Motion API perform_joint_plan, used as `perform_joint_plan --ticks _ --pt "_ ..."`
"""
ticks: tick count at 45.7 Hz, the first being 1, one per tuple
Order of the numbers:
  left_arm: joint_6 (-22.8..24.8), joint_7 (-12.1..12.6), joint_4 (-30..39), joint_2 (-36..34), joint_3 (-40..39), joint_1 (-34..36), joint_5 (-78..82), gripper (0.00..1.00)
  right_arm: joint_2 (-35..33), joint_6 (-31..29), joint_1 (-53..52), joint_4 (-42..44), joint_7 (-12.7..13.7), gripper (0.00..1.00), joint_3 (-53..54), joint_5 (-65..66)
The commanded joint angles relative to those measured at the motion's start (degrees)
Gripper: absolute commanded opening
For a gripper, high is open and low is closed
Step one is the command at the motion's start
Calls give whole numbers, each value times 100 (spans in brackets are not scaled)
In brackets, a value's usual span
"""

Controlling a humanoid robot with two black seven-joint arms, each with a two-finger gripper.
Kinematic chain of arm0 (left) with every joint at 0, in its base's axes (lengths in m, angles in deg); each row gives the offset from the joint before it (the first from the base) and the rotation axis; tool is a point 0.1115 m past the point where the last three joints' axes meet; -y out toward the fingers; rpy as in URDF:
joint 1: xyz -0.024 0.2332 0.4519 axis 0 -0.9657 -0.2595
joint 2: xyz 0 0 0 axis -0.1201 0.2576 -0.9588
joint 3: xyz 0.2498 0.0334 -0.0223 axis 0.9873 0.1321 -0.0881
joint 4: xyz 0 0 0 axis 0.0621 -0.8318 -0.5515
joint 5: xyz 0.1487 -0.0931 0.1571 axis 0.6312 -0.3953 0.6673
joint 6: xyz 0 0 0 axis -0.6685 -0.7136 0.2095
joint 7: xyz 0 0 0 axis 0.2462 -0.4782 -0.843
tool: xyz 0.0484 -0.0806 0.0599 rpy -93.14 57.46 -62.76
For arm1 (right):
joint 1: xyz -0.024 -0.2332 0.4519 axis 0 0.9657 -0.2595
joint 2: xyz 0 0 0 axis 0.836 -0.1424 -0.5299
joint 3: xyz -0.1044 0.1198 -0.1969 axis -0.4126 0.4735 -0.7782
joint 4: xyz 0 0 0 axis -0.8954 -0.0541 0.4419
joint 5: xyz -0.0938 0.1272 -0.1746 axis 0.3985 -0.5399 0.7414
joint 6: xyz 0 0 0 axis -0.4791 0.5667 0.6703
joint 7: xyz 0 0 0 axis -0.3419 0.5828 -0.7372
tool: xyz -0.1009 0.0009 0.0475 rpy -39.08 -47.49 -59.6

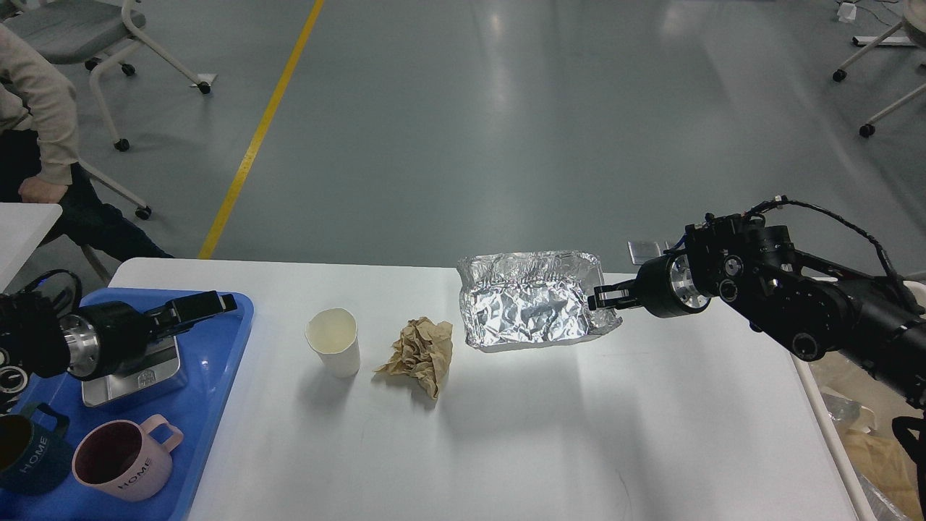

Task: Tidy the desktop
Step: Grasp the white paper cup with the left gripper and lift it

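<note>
On the white desktop (564, 434) stand a white paper cup (333, 341) and, just right of it, a crumpled brown paper ball (420, 353). A crinkled foil tray (534, 299) is lifted and tilted above the far side of the desktop. My right gripper (602, 298) is shut on the foil tray's right rim. From the left, my left gripper (202, 305) reaches over the blue tray (210, 376), left of the cup, with its fingers close together and nothing seen between them.
The blue tray holds a steel box (134, 376), a pink mug (123, 459) and a dark mug (22, 454). A person (43, 145) sits at far left beside office chairs. A bin with bags (868, 449) lies past the desktop's right edge.
</note>
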Motion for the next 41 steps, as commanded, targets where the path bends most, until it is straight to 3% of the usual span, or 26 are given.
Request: perform_joint_plan --ticks 1,18,32,41 --pt "-8 76 -392 491 57 109 -49 96 2 23 28 -3 0 0 1 -9" --pt "-70 129 -797 1642 66 171 -32 96 11 31 37 -3 0 0 1 -9" --pt "-149 68 -1105 1792 75 154 -32 96 2 67 54 -3 0 0 1 -9" --pt "-377 -38 -1219 1827 162 92 -23 86 20 93 54 -3 0 0 -8 -9"
